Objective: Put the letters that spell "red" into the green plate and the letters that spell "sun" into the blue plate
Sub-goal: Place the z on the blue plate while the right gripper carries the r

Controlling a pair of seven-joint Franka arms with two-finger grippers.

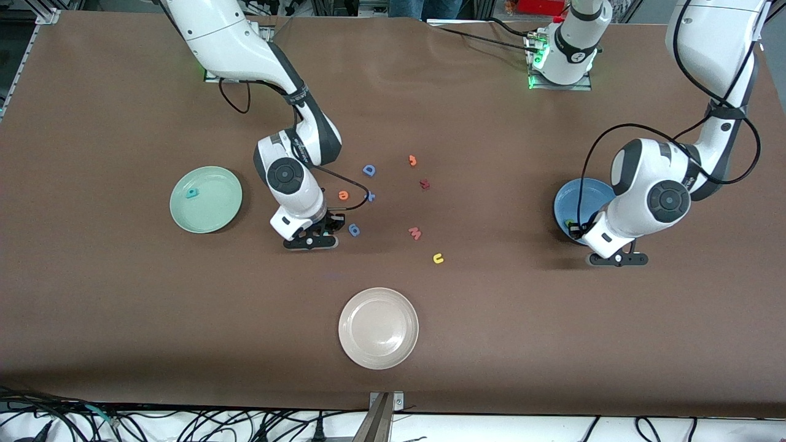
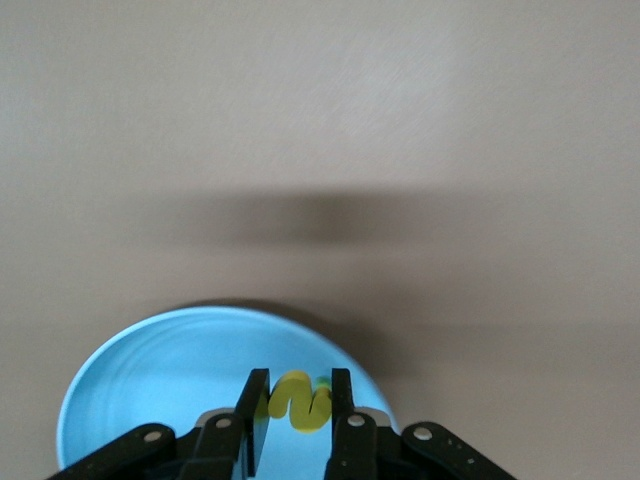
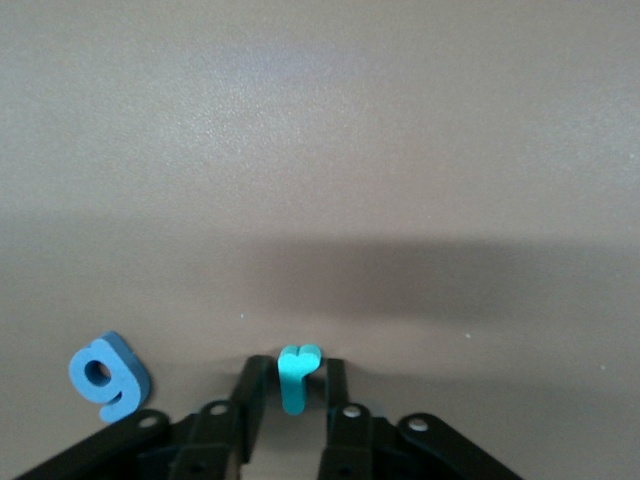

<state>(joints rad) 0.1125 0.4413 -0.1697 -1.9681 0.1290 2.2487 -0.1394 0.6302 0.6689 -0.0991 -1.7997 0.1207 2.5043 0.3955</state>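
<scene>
One blue "6" piece (image 3: 108,375) beside right hand (image 3: 292,385)

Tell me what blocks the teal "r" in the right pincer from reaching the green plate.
Nothing visible. The right pincer is closing on the teal "r"; only bare table separates it from the green plate, where one teal letter already lies.

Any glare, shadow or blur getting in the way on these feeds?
Front view: sharp, with a soft sheen on the cream plate. Left wrist view: a dark shadow band on the table above the blue plate, slightly soft. Right wrist view: shadow patch above the teal "r", letter crisp.
</scene>
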